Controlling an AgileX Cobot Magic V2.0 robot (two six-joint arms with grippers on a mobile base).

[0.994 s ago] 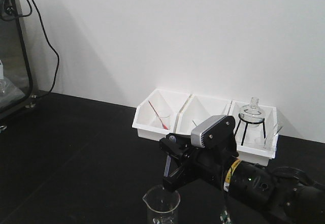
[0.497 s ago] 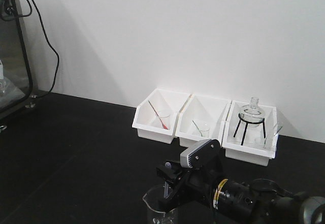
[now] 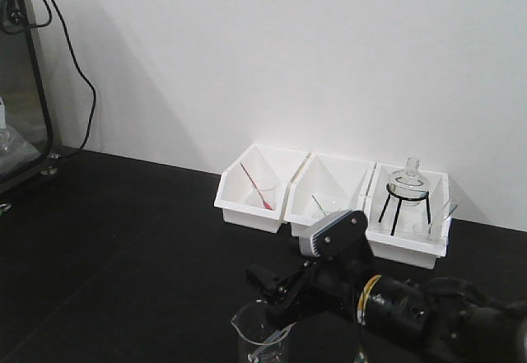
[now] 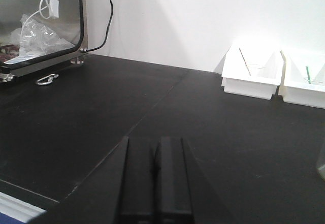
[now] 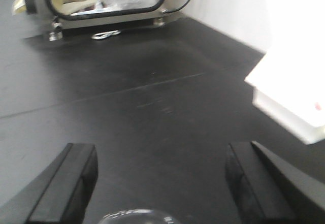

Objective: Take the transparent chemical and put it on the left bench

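The black 2-fingered right gripper (image 3: 272, 295) hangs low over the front edge of the matte black worktop (image 3: 123, 239). Its jaws are spread wide with nothing between them, and a clear glass beaker with a pouring lip (image 3: 262, 334) sits directly under them; the right wrist view shows only the beaker's rim (image 5: 136, 216) below the gap. The thin translucent pipette cannot be picked out with certainty in any view. A faint pale streak inside the beaker may be it, so it is probably standing in the glass, but that is a judgement. The black left gripper (image 4: 157, 178) has its fingers pressed together on nothing and points across bare worktop. The 3 white plastic bins (image 3: 247, 211) line the back edge; 1 holds a red-tipped stick (image 3: 259, 188) and another a round glass flask on a black wire stand (image 3: 408, 182). The dark-framed cabinet (image 4: 40, 21) occupies the left rear corner. The main risk is the beaker: jaws this wide could strike its rim, tipping it or pushing it off the front edge. Closing blindly could clamp the glass wall instead of the slim dropper. A soft, narrow pipette may also slip or pivot in the pads and drop before it reaches open worktop.
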